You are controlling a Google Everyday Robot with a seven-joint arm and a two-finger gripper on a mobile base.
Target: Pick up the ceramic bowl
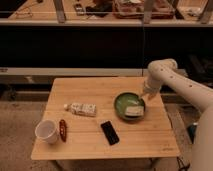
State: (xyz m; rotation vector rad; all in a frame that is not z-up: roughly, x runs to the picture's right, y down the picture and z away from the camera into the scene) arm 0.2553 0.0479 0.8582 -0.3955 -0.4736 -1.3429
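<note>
The ceramic bowl (125,103) is round, shallow and glossy green with a darker rim. It sits on the right half of the wooden table (95,135). A pale flat object (134,111) lies inside it on the near right side. My gripper (144,95) hangs from the white arm (172,82) that comes in from the right. It sits just at the bowl's far right rim, low over the table. Whether it touches the rim cannot be told.
A white cup (46,131) stands at the near left, with a red-brown packet (63,129) beside it. A white bottle (82,108) lies on its side mid-table. A black phone (110,132) lies in front of the bowl. A dark shelf unit (75,45) runs behind the table.
</note>
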